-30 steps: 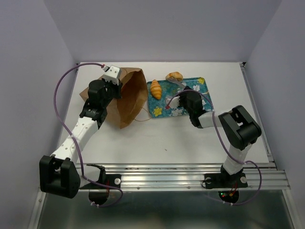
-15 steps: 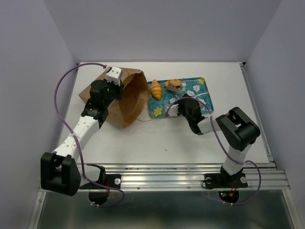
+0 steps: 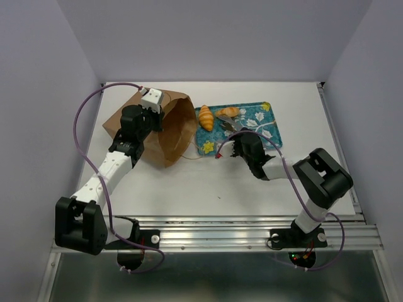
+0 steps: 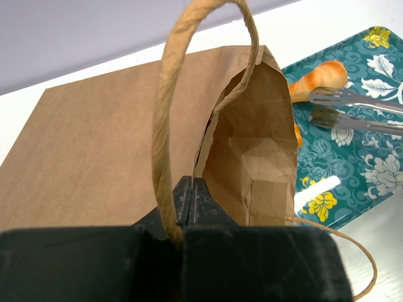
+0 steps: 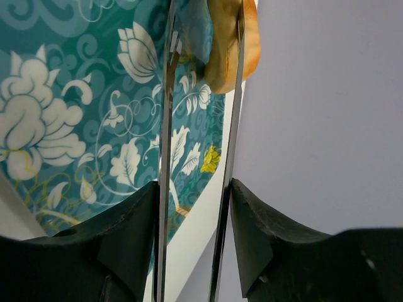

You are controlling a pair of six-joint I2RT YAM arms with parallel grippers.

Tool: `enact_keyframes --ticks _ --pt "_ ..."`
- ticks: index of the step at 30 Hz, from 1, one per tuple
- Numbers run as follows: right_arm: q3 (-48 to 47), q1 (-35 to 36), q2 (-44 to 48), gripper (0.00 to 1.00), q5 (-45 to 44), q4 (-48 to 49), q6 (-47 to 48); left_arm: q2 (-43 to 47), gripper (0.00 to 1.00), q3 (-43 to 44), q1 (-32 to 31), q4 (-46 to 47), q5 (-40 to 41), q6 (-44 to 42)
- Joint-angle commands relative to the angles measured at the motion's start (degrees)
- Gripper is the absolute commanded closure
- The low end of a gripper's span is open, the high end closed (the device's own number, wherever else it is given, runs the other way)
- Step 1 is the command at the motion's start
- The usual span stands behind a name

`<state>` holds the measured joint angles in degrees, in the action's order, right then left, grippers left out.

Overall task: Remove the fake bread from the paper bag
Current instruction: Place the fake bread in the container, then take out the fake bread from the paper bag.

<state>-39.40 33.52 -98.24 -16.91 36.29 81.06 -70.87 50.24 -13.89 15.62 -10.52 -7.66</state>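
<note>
Pinching bag: left jaws are shut tight on the rim of the tall brown kraft paper bag (image 3: 176,129), at the root of its thin string handle (image 4: 165,126). The bag lies on its side on the white bench (image 3: 208,182), mouth held open toward the tray.
Right jaws: clamped on a pair of thin metal tongs (image 4: 362,104). The blades sit narrow, tips out over the teal floral tray (image 3: 261,123).
Changed: a second ago the tongs held a small glossy golden-orange toy pastry (image 3: 228,112) up at the tray's far edge. Now it is down on the tray near that edge, and the right arm has pulled back toward the tray's near edge.
Tongs vs pastry: the tips are right at the pastry. Cannot tell whether they pinch it or have let go.
Bread out: that piece, plus a golden-orange toy croissant (image 3: 205,117) just beside it at the tray's left edge, close to the bag mouth.
Bread in bag: none visible in the part of the interior the left wrist view shows; the deeper end is hidden.
Meaning: this looks like the second piece delivered, so the task is partway.
Next, my guess: free the tongs if they are not already, then go back into the bag mouth.
Risk: the tongs could snag the loose handle string at the mouth.
</note>
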Motion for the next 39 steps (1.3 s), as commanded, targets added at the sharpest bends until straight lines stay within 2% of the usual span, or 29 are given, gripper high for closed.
enact_keyframes --ticks 1,10,20,27,33,38,39 --pt "-1.7 1.2 3.9 0.47 -0.7 -6.8 -3.4 0.5 1.0 1.1 -0.2 2.7 -0.6 -0.8" --pt "-8.2 2.3 11.6 0.47 4.0 -27.4 -10.6 -0.4 1.0 2.0 -0.1 2.0 -1.5 -0.4" --pt "-14.2 2.8 15.5 0.48 4.3 -35.2 -16.4 -0.5 1.0 3.1 -0.2 0.2 -2.3 0.4" --pt "-25.2 2.8 17.0 0.49 4.7 -36.1 -26.1 -1.2 1.0 6.2 -0.1 -4.1 -5.8 2.7" --pt "-35.7 0.5 12.6 0.5 3.7 -35.2 -34.0 0.3 1.0 7.6 -0.1 -5.0 -7.8 2.8" --pt "-42.7 -1.3 9.0 0.52 0.5 -33.9 -48.4 1.5 1.0 6.9 -0.2 -4.2 -8.1 1.5" --pt "-42.3 -1.3 9.5 0.53 -0.2 -33.5 -56.3 1.4 1.0 6.8 -0.2 -4.2 -8.3 1.2"
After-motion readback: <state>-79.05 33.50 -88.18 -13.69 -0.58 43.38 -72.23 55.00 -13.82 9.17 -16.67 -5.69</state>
